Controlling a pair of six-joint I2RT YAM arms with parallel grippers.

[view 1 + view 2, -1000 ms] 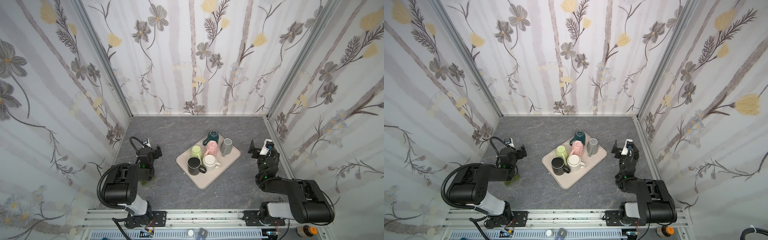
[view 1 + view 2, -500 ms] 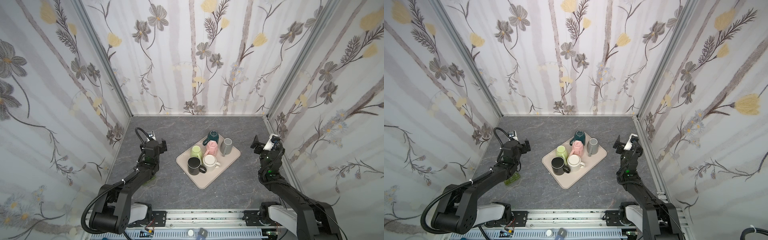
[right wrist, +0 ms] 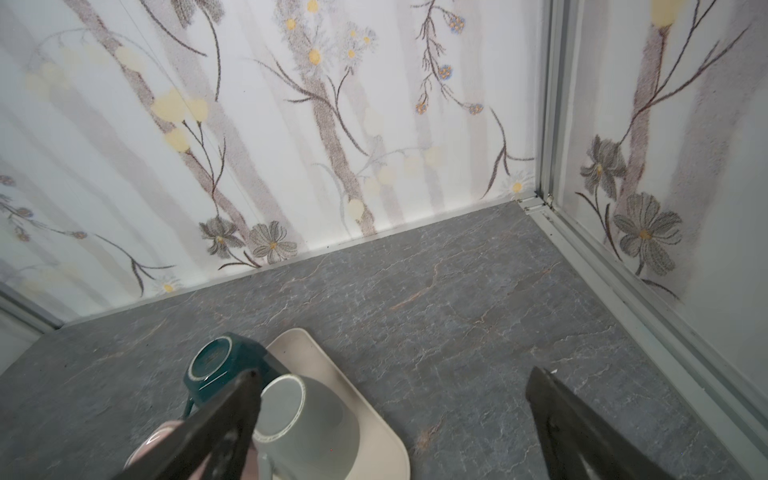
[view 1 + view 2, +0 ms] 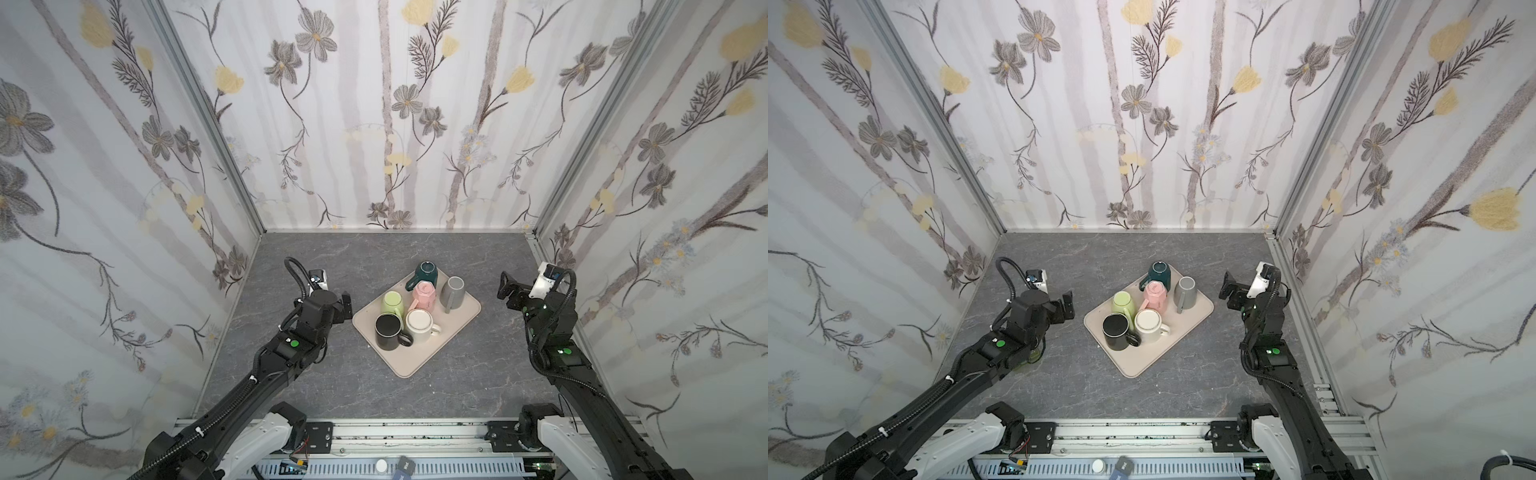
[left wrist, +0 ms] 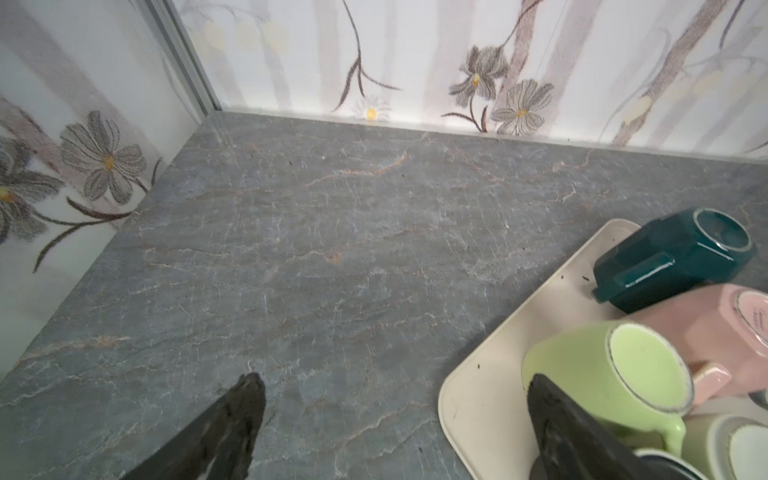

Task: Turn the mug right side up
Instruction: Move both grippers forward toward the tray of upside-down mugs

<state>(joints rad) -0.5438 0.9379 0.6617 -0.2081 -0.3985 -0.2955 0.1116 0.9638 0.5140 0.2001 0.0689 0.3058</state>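
A beige tray (image 4: 409, 361) (image 4: 1138, 361) on the grey table carries several mugs, most showing their bases upward. These are the teal (image 4: 426, 272) (image 5: 673, 257), pink (image 4: 424, 294), grey (image 4: 454, 291) (image 3: 307, 419), light green (image 4: 392, 303) (image 5: 615, 382) and white (image 4: 419, 326) mugs. I cannot tell which way the black mug (image 4: 387, 330) (image 4: 1116, 330) stands. My left gripper (image 4: 343, 305) (image 5: 392, 380) hovers open just left of the tray, near the green mug. My right gripper (image 4: 505, 286) (image 3: 394, 373) is open to the right of the tray, holding nothing.
Floral walls (image 4: 386, 124) close in the table on the left, back and right. A metal rail (image 4: 395, 436) runs along the front edge. A small greenish object (image 4: 1034, 355) lies partly hidden under the left arm. Bare grey tabletop (image 4: 374, 253) surrounds the tray.
Both arms have unfolded from a low, tucked pose and reached forward and up toward the tray's sides. Both grippers stayed open; the mugs have not moved.
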